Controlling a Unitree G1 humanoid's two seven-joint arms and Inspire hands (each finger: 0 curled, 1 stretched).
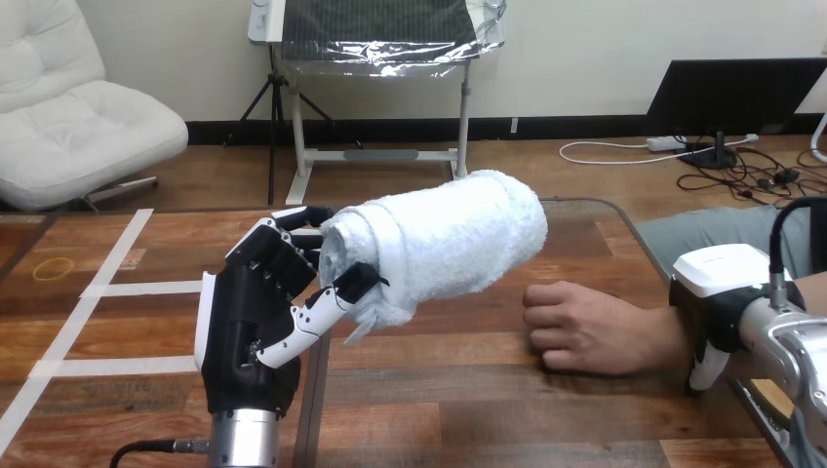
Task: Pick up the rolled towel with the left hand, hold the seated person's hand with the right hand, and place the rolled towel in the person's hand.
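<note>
My left hand (252, 327) is raised above the table's left half, its fingers and thumb curled round one end of the white rolled towel (453, 234). The towel sticks out up and to the right, off the table. The person's hand (575, 327) rests on the wood at the right, loosely closed, knuckles toward the towel and apart from it. My right hand (727, 292) sits over the person's wrist, with its thumb curled down the near side of the wrist.
The wooden table (488, 419) has white tape lines (117, 288) and a yellow ring mark (54, 268) at its left. A metal seam (314, 409) runs toward me below my left hand. The table's right edge runs beneath my right hand.
</note>
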